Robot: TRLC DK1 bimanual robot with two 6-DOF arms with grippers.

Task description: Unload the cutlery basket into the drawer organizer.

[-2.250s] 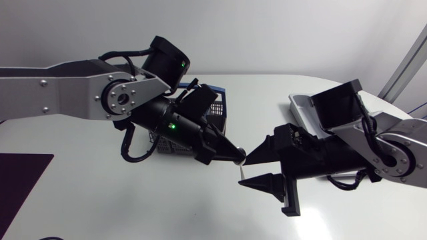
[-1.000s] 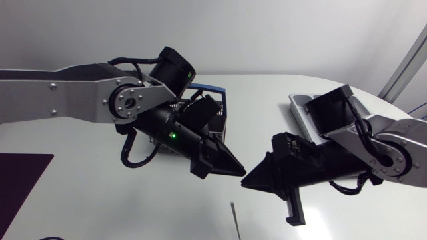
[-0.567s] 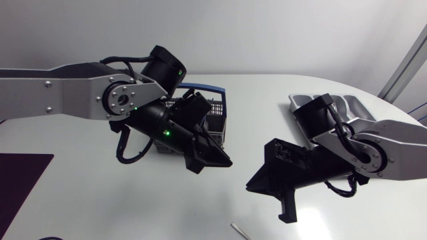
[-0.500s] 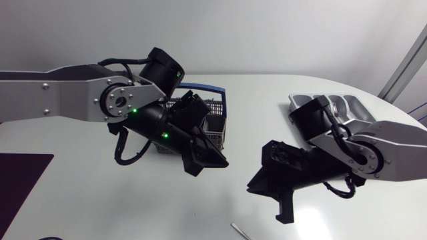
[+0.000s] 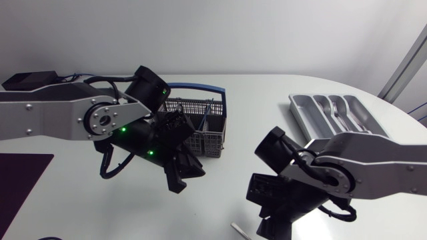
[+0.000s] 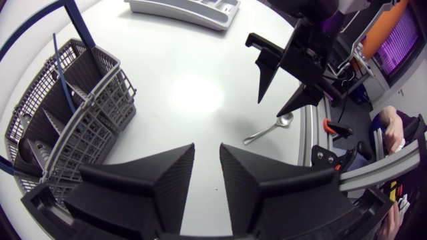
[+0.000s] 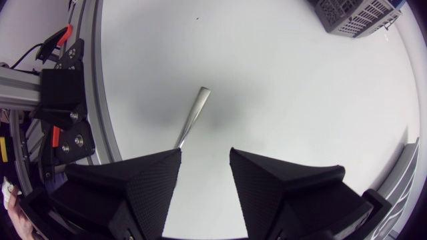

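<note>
Flat by the white table's [image 7: 267,80] edge, the slim silver metal spoon [image 7: 192,122] could be knocked off by the half-open, empty right gripper [image 7: 205,155]; left gripper [image 6: 207,148] narrowly open, empty

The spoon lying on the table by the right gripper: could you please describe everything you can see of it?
The spoon is slim and silver, metal by its shine, with a small oval bowl and a flat handle that widens toward its end. It lies flat on the white table near the front edge, far from the cutlery basket. The right gripper, open, hangs over it, and one finger hides part of the spoon in the right wrist view. Whether they touch is unclear.
</note>
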